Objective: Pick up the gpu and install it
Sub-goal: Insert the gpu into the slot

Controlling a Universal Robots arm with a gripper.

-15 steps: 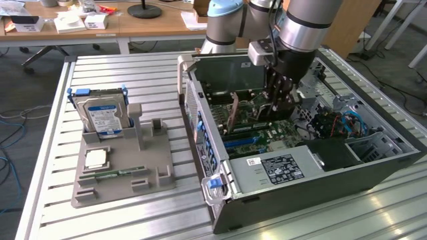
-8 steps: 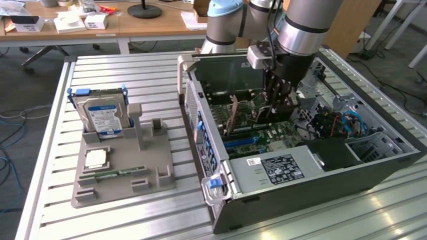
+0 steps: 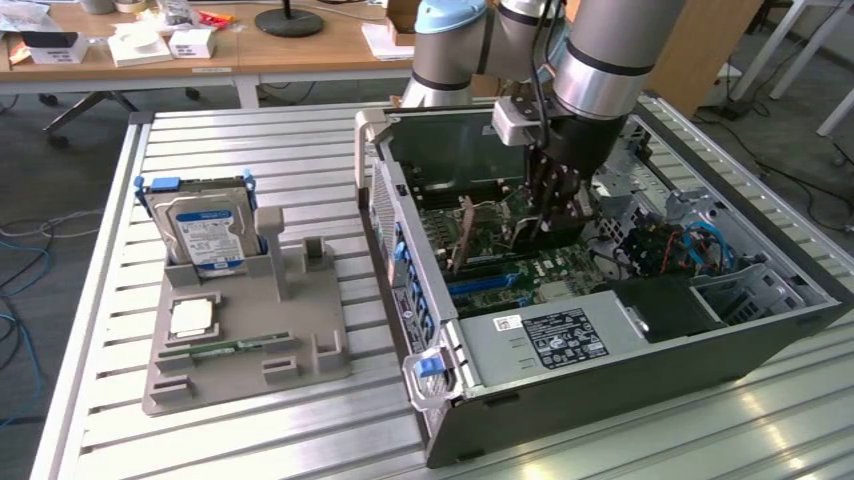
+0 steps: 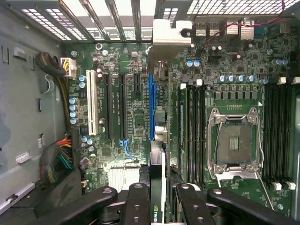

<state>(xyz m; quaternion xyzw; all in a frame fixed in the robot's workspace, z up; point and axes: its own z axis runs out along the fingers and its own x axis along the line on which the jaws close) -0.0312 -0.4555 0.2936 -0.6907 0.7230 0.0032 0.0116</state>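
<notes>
at the exterior view's left the hard drive (image 3: 207, 235) stands in its grey holder (image 3: 247, 340), well apart from the open case (image 3: 641, 370). inside the case the pincer (image 3: 554, 215) is clenched on the gpu (image 4: 158, 187), held edge-on along the blue slot (image 4: 151, 108). seating it well likely means keeping the card upright, parallel to that slot, clear of the memory slots (image 4: 192, 131) beside it, and pressing down evenly.

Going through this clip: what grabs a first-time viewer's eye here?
The open computer case on the slatted table, with the arm reaching down into it. In the wrist view, the gripper holds the gpu edge-on above the green motherboard, by its blue slot.
</notes>
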